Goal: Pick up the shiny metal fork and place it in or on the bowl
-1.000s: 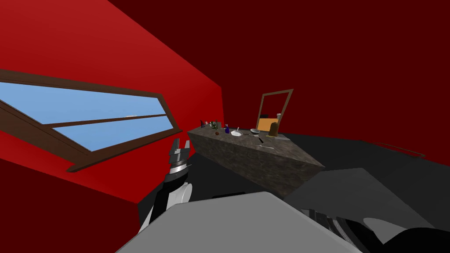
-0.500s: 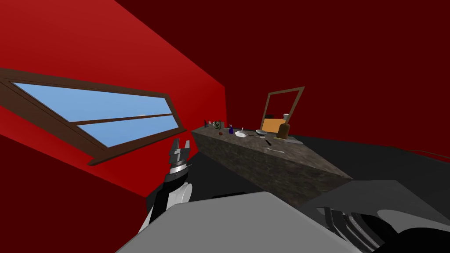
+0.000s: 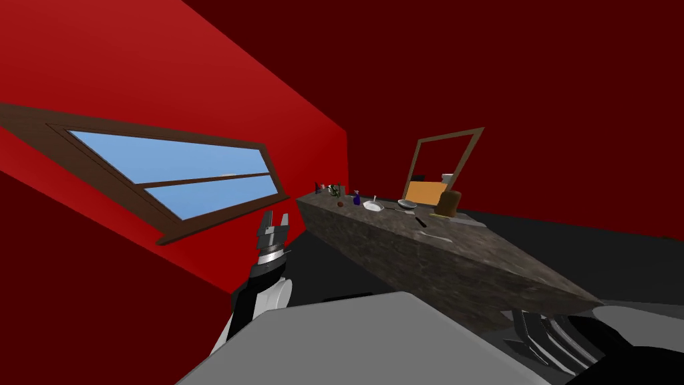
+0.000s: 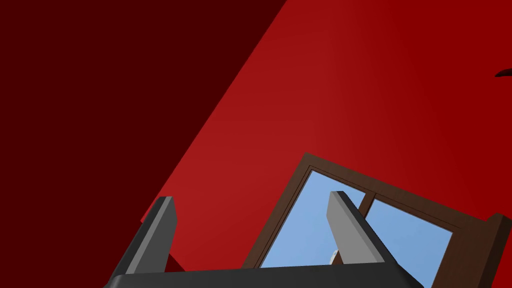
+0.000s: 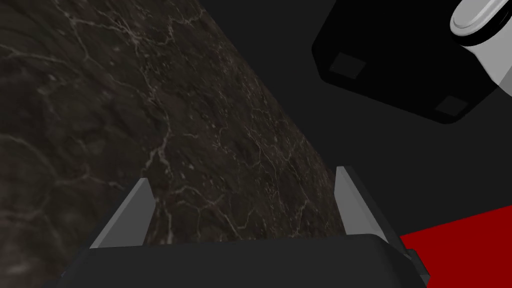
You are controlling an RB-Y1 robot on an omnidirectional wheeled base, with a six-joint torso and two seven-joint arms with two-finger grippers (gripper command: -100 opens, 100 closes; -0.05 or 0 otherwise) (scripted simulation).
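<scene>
Head view, fork: a thin pale sliver [image 3: 437,236] on the counter [image 3: 494,250] is probably the fork, though too small to be sure. It lies at about 4 o'clock from the grey bowl [image 3: 407,203], near it but apart, and well away from both tools.
Risk, wrong pick: a dark utensil [image 3: 421,222] lies between sliver and bowl, and a white dish [image 3: 373,206] sits at 9 o'clock of the bowl. Either could be mistaken for a target at this range.
Risk, collision: the right tool [image 5: 243,176] hangs low, facing the counter's stone side, so a reach started from there could strike the edge.
Right tool state: fingers wide apart, holding and touching nothing.
Left tool [image 3: 274,224]: raised at 9 o'clock of the counter, fingers spread wide, empty.
</scene>
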